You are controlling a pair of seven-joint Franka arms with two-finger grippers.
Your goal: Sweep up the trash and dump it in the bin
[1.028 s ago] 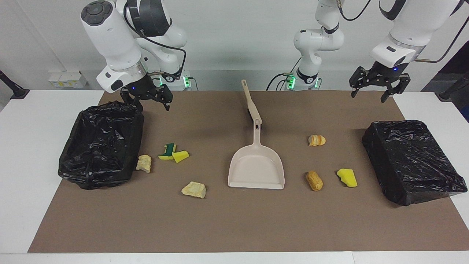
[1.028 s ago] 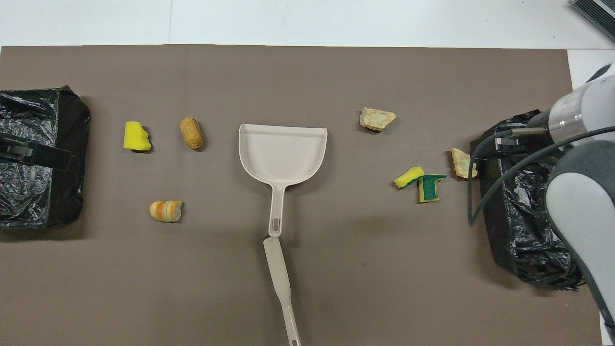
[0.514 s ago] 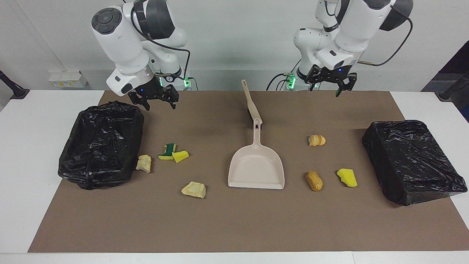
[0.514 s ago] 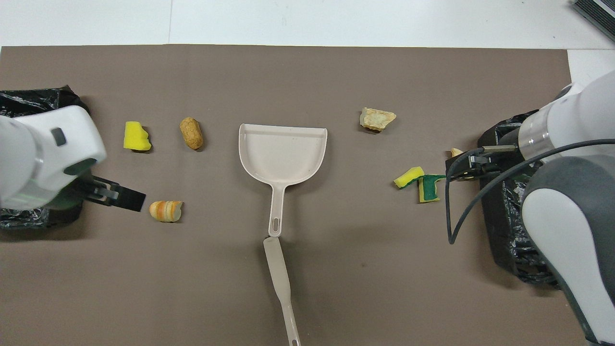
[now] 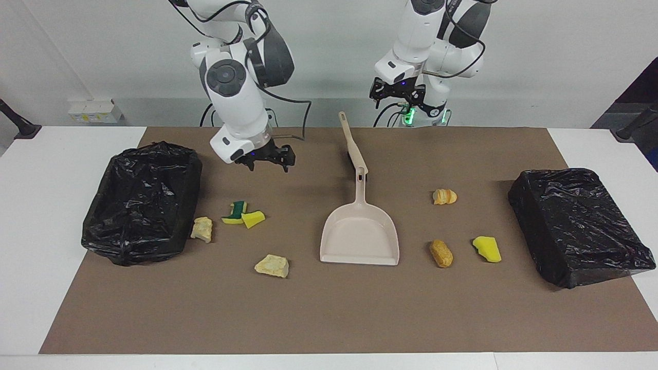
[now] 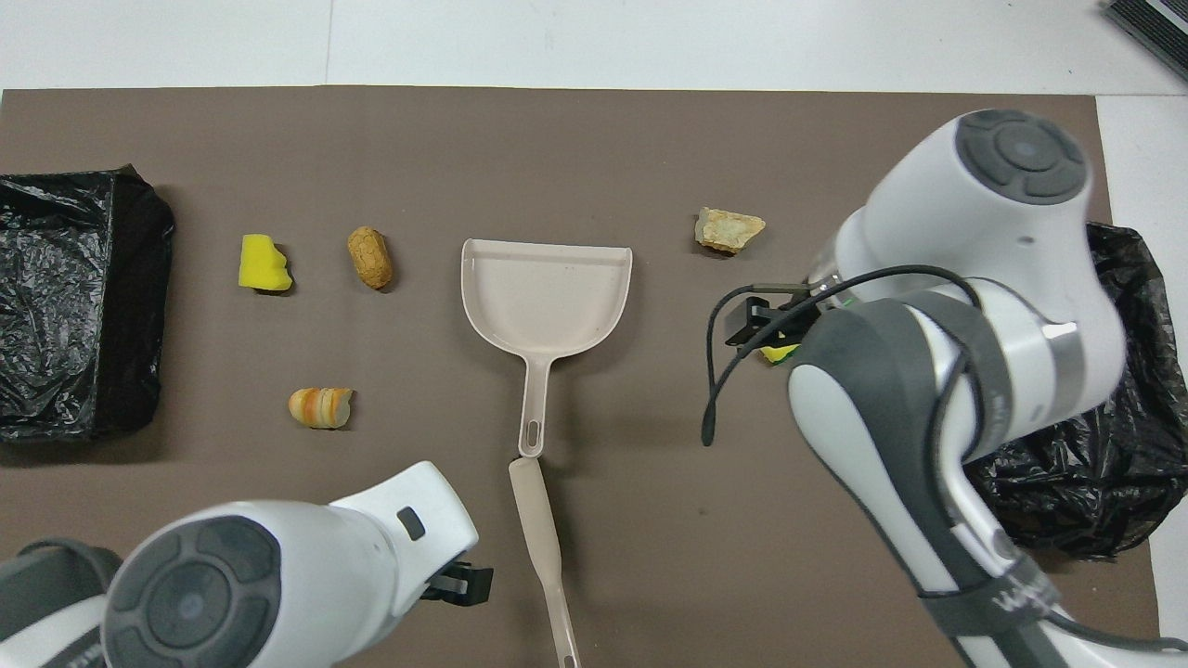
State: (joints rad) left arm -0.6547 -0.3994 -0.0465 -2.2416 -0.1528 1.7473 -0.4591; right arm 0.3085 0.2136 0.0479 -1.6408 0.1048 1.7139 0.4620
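Observation:
The trash lies scattered on the brown mat. A green-and-yellow sponge (image 5: pixel 236 211), a yellow chunk (image 5: pixel 253 219) and two pale lumps (image 5: pixel 202 228) (image 5: pixel 272 265) lie toward the right arm's end. Striped bread (image 5: pixel 444 197), a brown bread piece (image 5: pixel 441 253) and a yellow sponge (image 5: pixel 487 249) lie toward the left arm's end. One black-lined bin (image 5: pixel 141 203) stands at the right arm's end, another bin (image 5: pixel 578 226) at the left arm's. My right gripper (image 5: pixel 267 163) hangs open over the mat, above the sponges. My left gripper (image 5: pixel 398 95) hangs open by the brush's handle end.
A beige dustpan (image 5: pixel 360 236) lies mid-mat, mouth away from the robots. A beige hand brush (image 5: pixel 352 144) lies just past its handle, nearer the robots. In the overhead view the right arm (image 6: pixel 928 371) covers the sponges and one pale lump.
Both arms have swung in from the bins toward the middle. The left gripper went from over its bin to near the brush handle; the right gripper left its bin's corner.

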